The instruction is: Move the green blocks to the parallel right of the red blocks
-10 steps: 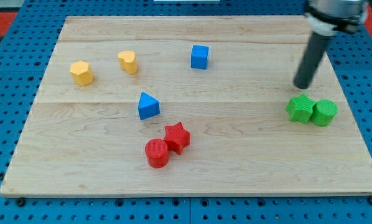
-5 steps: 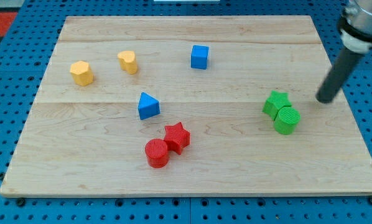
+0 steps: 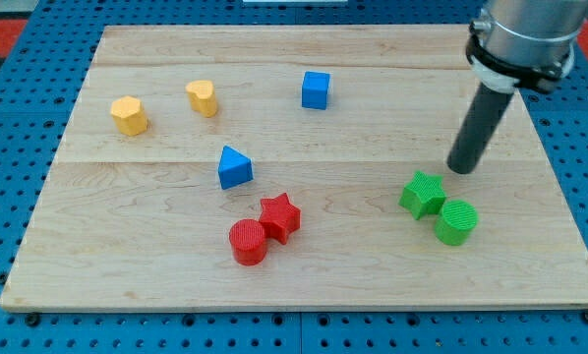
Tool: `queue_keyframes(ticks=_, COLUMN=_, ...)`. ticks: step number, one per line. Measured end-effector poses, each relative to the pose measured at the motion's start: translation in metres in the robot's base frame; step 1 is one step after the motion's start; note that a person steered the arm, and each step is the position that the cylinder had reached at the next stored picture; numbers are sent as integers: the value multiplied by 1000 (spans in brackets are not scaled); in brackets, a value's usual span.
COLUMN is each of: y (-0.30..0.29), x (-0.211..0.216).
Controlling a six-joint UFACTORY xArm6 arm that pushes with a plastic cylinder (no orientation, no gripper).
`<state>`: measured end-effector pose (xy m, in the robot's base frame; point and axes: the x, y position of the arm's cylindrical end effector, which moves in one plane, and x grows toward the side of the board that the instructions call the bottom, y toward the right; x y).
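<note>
A green star block and a green cylinder lie touching at the view's right on the wooden board. A red star block and a red cylinder lie touching at the lower middle, well to the left of the green pair. My tip stands just above and to the right of the green star, a small gap from it.
A blue triangular block lies above the red pair. A blue cube sits at the upper middle. Two yellow blocks lie at the upper left. Blue pegboard surrounds the board.
The green pair has slid left and down in two steps, the cylinder now lower right of the star. My tip swung right, then came back left to just above the star.
</note>
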<state>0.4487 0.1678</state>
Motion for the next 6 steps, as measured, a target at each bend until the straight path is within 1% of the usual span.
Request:
queue_keyframes(ticks=1, y=-57, x=15)
queue_keyframes(ticks=2, y=-43, x=48)
queue_keyframes(ticks=3, y=-35, x=48)
queue_keyframes(ticks=4, y=-47, x=43)
queue_keyframes(ticks=5, y=-47, x=43)
queue_keyframes(ticks=6, y=-47, x=28)
